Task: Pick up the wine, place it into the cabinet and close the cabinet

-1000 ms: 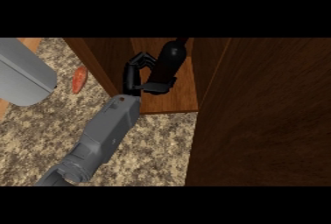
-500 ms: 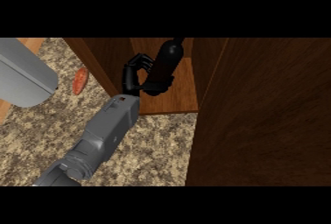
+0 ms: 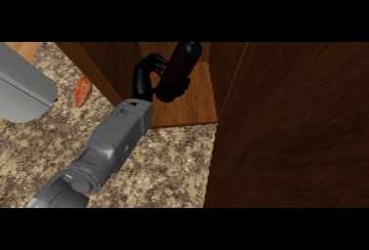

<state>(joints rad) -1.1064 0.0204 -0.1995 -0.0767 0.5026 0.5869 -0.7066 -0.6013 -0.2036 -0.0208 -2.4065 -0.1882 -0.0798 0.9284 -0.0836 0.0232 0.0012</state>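
Wine sits inside the cabinet already, and that is the fact your next move hangs on. You see the dark bottle upright over the wooden shelf floor, its long axis running up toward the view's top edge, a little tilted to the right. Whether its base rests on the wood you cannot tell, since the fingers hide it.

Your left hand is the only one that shows; the right is out of view, so there is no question which arm is nearer. The hand lies to the left of the bottle and slightly nearer to you, with its fingers curled round the lower body. It grips the wine.

Because the bottle stands to the right of the palm, you would likely free it by uncurling the fingers and drawing the hand back left and toward you, along the line of the grey forearm. Pulling straight back would probably drag the fingers across the glass and tip it.

Mind the two wooden faces. The cabinet's left wall lies just beside the wrist, so the way out is narrow. The door stands open at the right, a broad dark panel edge-on to the shelf; it is yet to be closed, and the bottle is between hand and door.

On the counter at the left lie a grey object and a small orange thing, both well apart from the shelf.
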